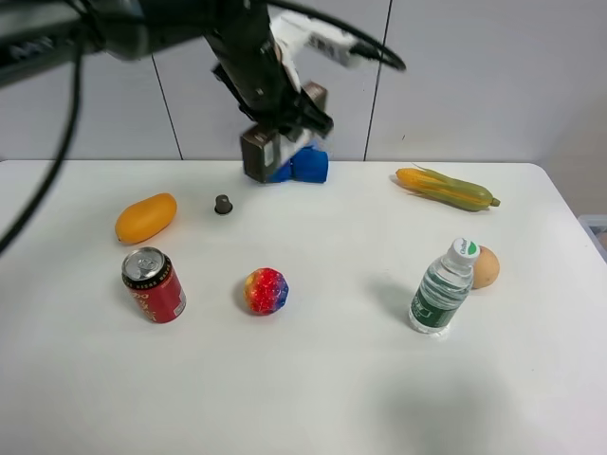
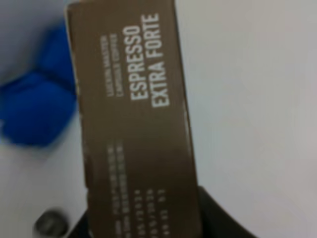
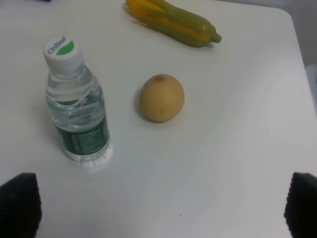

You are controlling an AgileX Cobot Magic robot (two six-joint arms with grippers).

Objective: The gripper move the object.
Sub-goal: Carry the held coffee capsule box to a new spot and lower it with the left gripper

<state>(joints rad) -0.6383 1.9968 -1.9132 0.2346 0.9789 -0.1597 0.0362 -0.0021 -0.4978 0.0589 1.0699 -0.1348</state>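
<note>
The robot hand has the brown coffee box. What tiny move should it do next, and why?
Probably lift the box a bit and bring it toward the left edge of the table, away from the blue thing. The left hand is shut on the box at the back of the table, the blue thing sits right beside it, and there is bare table nearer the left edge.

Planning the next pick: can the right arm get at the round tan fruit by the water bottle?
Probably yes: its jaws stand open and empty, and the fruit sits apart from the bottle, uncovered.
</note>
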